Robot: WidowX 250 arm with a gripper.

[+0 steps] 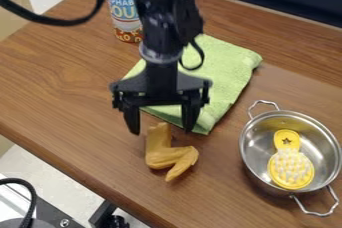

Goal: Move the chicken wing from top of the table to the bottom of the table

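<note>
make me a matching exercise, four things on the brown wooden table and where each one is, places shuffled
1. orange-brown toy chicken wing
2. light green cloth
3. yellow paddle-shaped item with white nubs
4. can with a blue, white and red label

A. inside the shiny metal pot
B. upright, upper left
C. just below the black gripper
D. flat, partly behind the gripper

Pairs: 1-C, 2-D, 3-A, 4-B
</note>
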